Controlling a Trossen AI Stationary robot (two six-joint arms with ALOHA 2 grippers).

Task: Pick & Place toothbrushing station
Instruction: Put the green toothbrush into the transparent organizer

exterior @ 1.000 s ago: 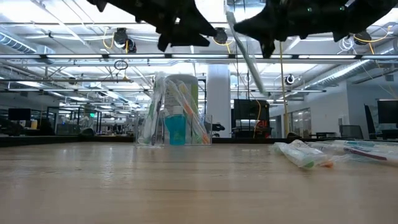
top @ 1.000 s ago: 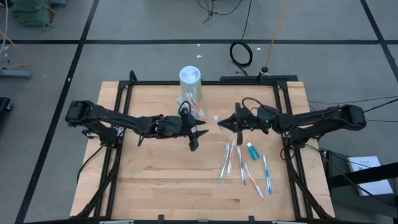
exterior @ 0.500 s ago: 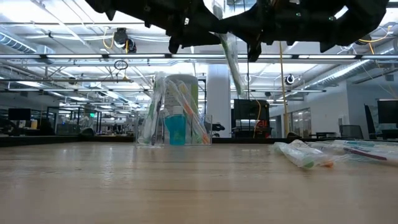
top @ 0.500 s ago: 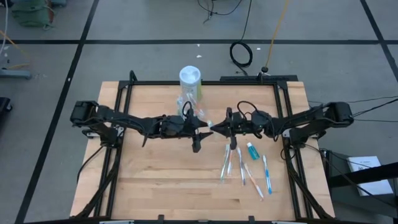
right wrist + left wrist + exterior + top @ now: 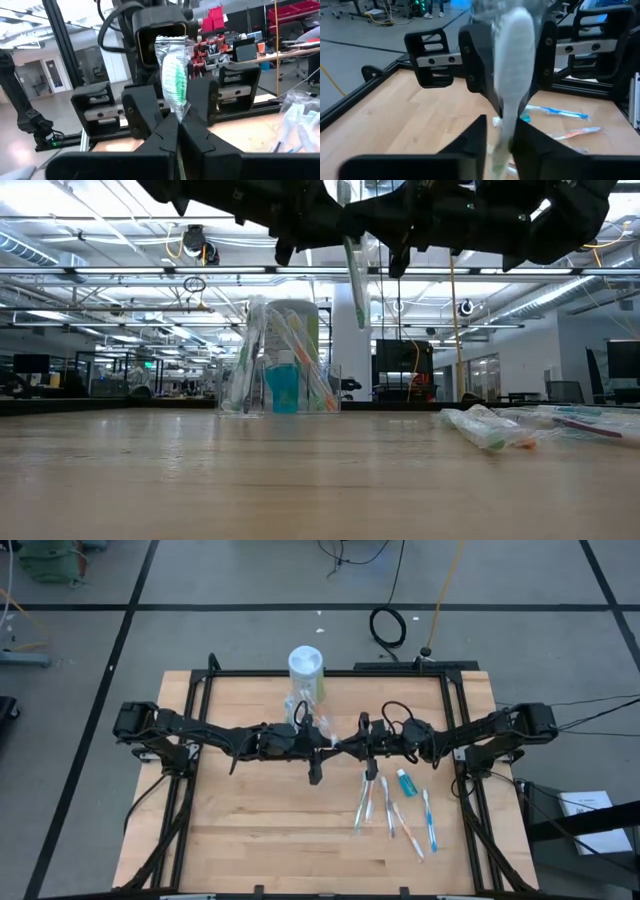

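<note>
Standing upright at the counter's [image 5: 250, 820] rear, mouth up, long axis vertical, just before the white canister [image 5: 306, 663]: toothbrushing station [image 5: 303, 705], unmoved. Clamped in right pincer [image 5: 352, 745]: wrapped toothbrush [image 5: 354, 270], now nearer vertical, brought between left pincer's [image 5: 322, 745] parted fingers.
</note>
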